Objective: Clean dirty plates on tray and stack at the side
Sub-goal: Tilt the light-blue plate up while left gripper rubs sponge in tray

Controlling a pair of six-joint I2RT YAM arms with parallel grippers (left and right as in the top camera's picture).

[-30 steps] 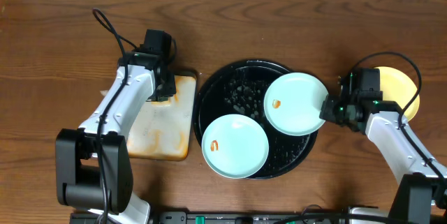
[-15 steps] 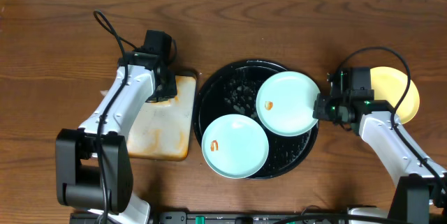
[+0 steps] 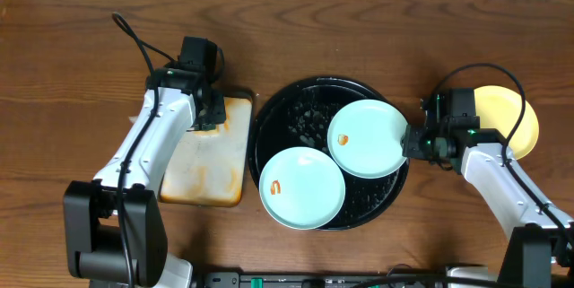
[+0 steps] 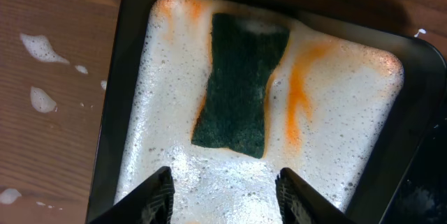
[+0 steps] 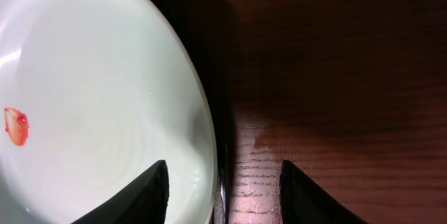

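The black round tray [image 3: 296, 113] holds two mint-blue plates, each with an orange smear: one at the front [image 3: 302, 187] and one at the right [image 3: 368, 138]. The pale yellow plate [image 3: 516, 119] lies on the table to the far right, partly behind my right arm. My right gripper [image 3: 414, 141] is open at the right plate's edge. In the right wrist view its jaws [image 5: 223, 189] straddle the plate's rim [image 5: 91, 91] and the tray's rim [image 5: 225, 133]. My left gripper [image 3: 211, 116] is open and empty over the foamy rectangular tray.
The pale, orange-stained rectangular tray [image 3: 208, 158] sits left of the black tray. In the left wrist view it [image 4: 133, 77] is full of foam with a dark green sponge [image 4: 234, 84] lying ahead of the jaws [image 4: 223, 196]. Foam spots mark the wood to its left.
My right gripper moved left with the right mint plate, which now lies farther in on the black tray. My left arm shifted slightly over the foamy tray.
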